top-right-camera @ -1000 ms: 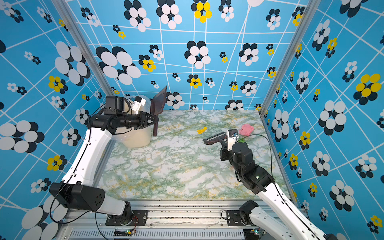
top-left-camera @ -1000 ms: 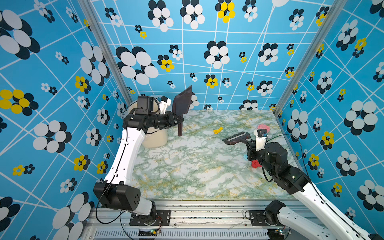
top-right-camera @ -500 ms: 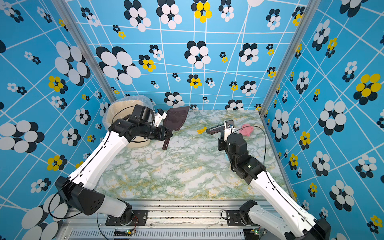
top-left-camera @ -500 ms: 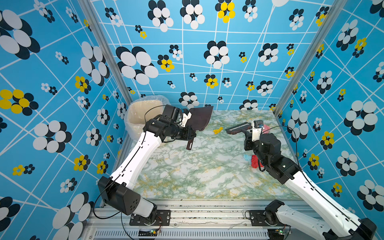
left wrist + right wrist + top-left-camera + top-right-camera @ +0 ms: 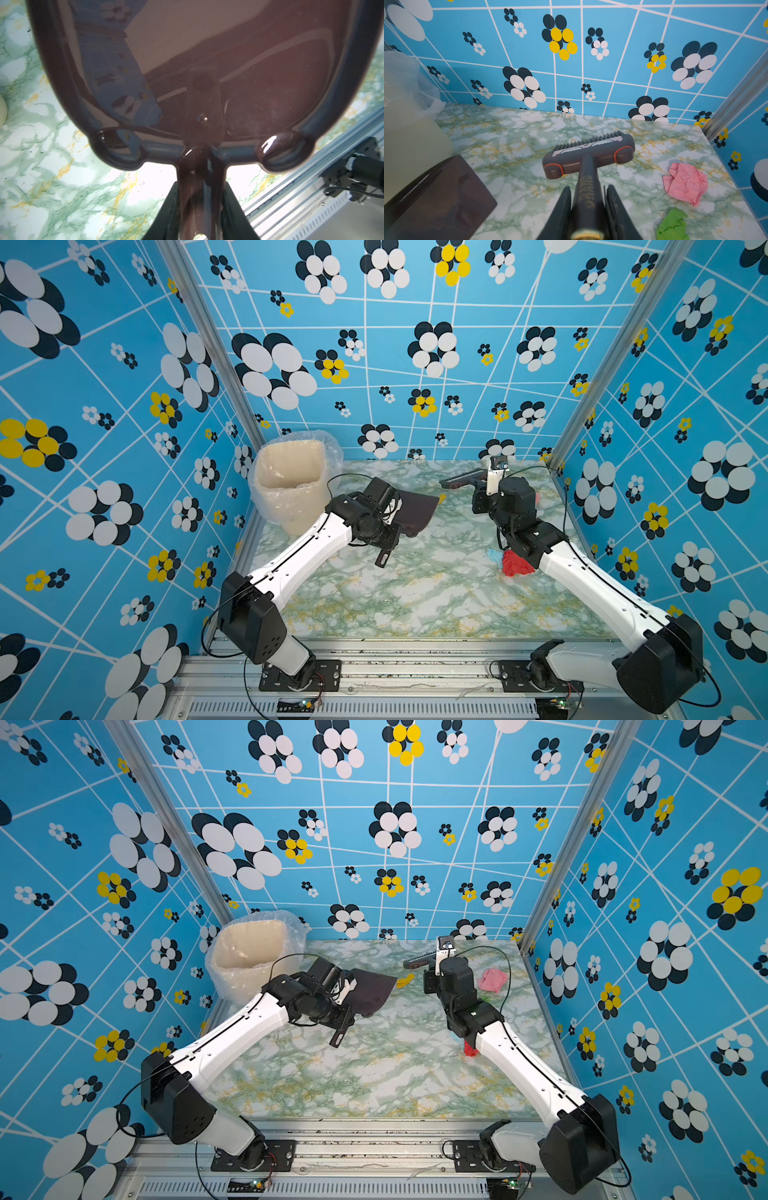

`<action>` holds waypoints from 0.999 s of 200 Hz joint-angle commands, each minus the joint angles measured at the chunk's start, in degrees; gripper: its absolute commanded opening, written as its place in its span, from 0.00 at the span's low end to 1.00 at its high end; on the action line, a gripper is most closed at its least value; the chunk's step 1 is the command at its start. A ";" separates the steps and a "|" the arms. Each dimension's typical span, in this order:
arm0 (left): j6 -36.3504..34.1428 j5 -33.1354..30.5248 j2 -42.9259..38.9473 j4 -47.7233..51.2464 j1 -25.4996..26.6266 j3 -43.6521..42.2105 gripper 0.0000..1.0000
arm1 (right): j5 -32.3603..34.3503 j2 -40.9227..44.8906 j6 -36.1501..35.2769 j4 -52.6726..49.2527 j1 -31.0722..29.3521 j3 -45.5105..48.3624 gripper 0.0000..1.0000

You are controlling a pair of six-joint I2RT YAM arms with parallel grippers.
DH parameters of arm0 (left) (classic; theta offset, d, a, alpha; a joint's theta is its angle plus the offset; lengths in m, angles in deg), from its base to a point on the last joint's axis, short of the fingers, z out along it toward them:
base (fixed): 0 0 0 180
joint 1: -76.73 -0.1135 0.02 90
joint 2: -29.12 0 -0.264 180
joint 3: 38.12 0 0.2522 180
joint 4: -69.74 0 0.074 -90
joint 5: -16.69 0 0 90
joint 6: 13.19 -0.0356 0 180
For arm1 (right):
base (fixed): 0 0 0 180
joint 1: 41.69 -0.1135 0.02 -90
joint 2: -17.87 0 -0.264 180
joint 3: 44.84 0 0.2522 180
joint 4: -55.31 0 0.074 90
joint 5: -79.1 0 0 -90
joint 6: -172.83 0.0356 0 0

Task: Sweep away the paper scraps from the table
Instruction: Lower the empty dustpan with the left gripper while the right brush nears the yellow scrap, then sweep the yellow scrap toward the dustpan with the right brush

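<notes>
My left gripper (image 5: 200,187) is shut on the handle of a dark brown dustpan (image 5: 415,510), which is held low over the marble-patterned table (image 5: 415,593), pan mouth towards the right. My right gripper (image 5: 588,189) is shut on the handle of a grey brush (image 5: 589,154), whose bristles point at the back wall. A yellow paper scrap (image 5: 405,980) lies between the dustpan's lip and the brush head. A pink scrap (image 5: 685,182) and a green scrap (image 5: 672,226) lie to the right of the brush. Red (image 5: 515,564) and light blue (image 5: 494,556) scraps sit beside my right forearm.
A cream bin (image 5: 291,485) lined with clear plastic stands in the back left corner, to the left of the dustpan. Blue flower-patterned walls close the table on three sides. An aluminium rail (image 5: 395,655) runs along the front edge by the arm bases.
My left arm swung the dustpan away from the bin and lowered it towards the table's middle. My right arm carried the brush farther back, behind the yellow scrap.
</notes>
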 commanded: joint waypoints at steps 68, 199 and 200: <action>-1.20 -12.10 7.56 1.56 7.83 -4.44 0.00 | -8.86 -15.36 3.39 7.26 1.49 -5.30 0.00; -1.78 -13.92 13.55 2.51 10.36 -4.58 0.00 | -10.88 -7.78 3.63 3.42 3.16 6.62 0.00; -1.79 -13.92 13.56 2.55 10.40 -4.59 0.00 | -10.85 -7.51 3.59 3.34 3.16 6.85 0.00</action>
